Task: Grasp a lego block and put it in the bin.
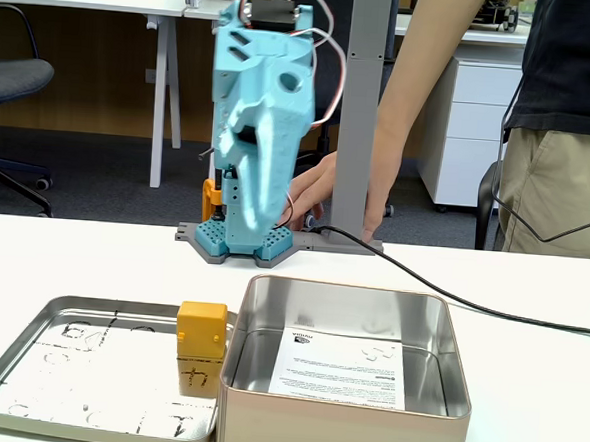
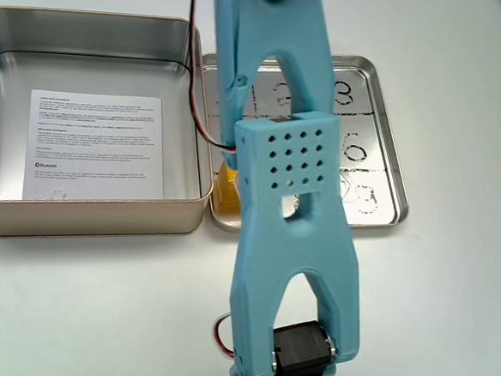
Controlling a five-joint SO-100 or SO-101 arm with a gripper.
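An orange-yellow lego block (image 1: 200, 347) stands upright on the right edge of a shallow tray, right against the outer left wall of the bin (image 1: 343, 426). The bin is a deep square silver tin with a printed white sheet on its bottom. My blue arm is folded up at the back of the table, and the blurred gripper (image 1: 249, 214) points down over its base, far behind the block, looking shut with nothing in it. From behind the arm, the bin (image 2: 85, 217) lies at the left and a sliver of the lego block (image 2: 226, 187) peeks out beside the arm.
The flat silver tray (image 1: 4, 390) with black markings lies left of the bin, and in the other fixed view the tray (image 2: 399, 198) lies to the right. A black cable (image 1: 441, 290) crosses the table behind the bin. A person stands at the back right, one hand (image 1: 312, 192) near the arm's base.
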